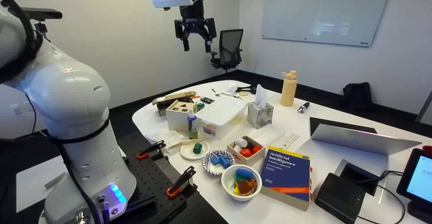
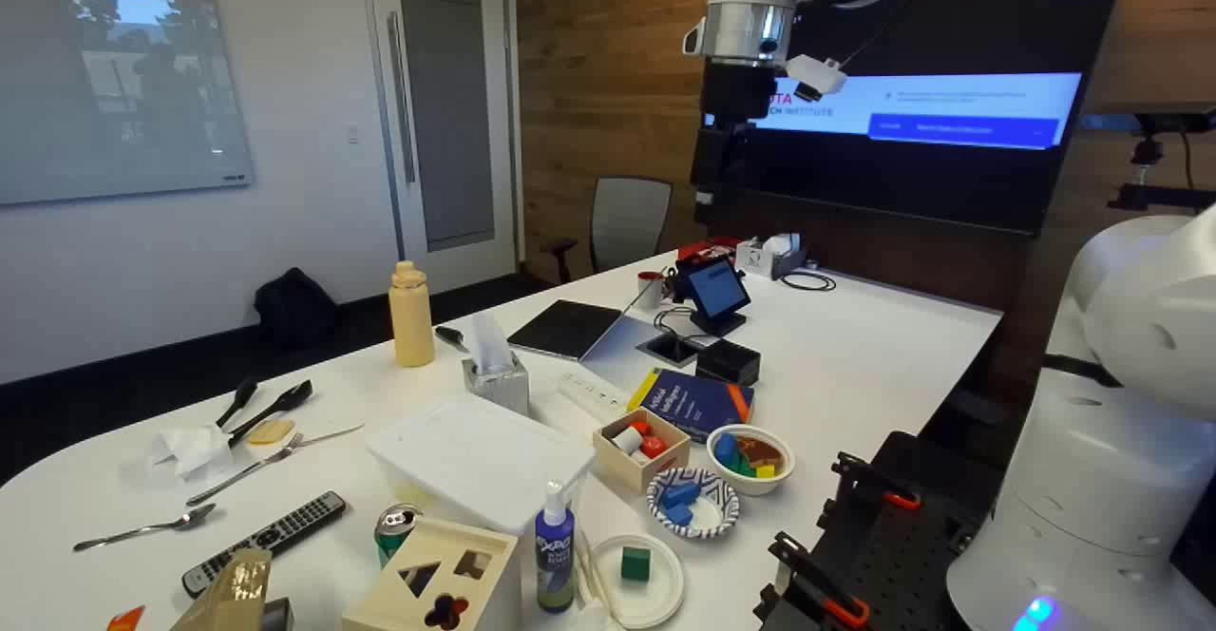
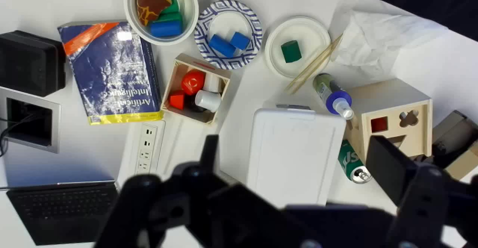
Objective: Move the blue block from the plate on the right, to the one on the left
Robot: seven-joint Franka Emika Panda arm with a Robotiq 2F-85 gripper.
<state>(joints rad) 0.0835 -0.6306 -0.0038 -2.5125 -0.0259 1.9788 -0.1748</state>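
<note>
Two blue blocks lie on the blue-and-white patterned plate (image 3: 255, 25): a longer one (image 3: 222, 46) and a shorter one (image 3: 239, 40); they also show in both exterior views (image 1: 224, 162) (image 2: 678, 495). A further blue block (image 3: 166, 28) lies in the white bowl (image 3: 129, 1) with green and yellow blocks and a brown piece. A plain white plate (image 3: 310, 27) on the patterned plate's other side bears a dark green block (image 3: 291, 51). My gripper (image 1: 197, 46) is open and empty, high above the table. In the wrist view its fingers (image 3: 294, 139) frame the lidded box.
A wooden box (image 1: 248, 160) of red and white pieces and a book (image 1: 287, 173) stand near the bowl. A lidded plastic box (image 1: 221, 116), spray bottle (image 1: 192, 124), shape-sorter box (image 1: 180, 114) and tissue box (image 1: 260, 115) stand farther along. Chopsticks (image 3: 313, 67) cross the white plate's edge.
</note>
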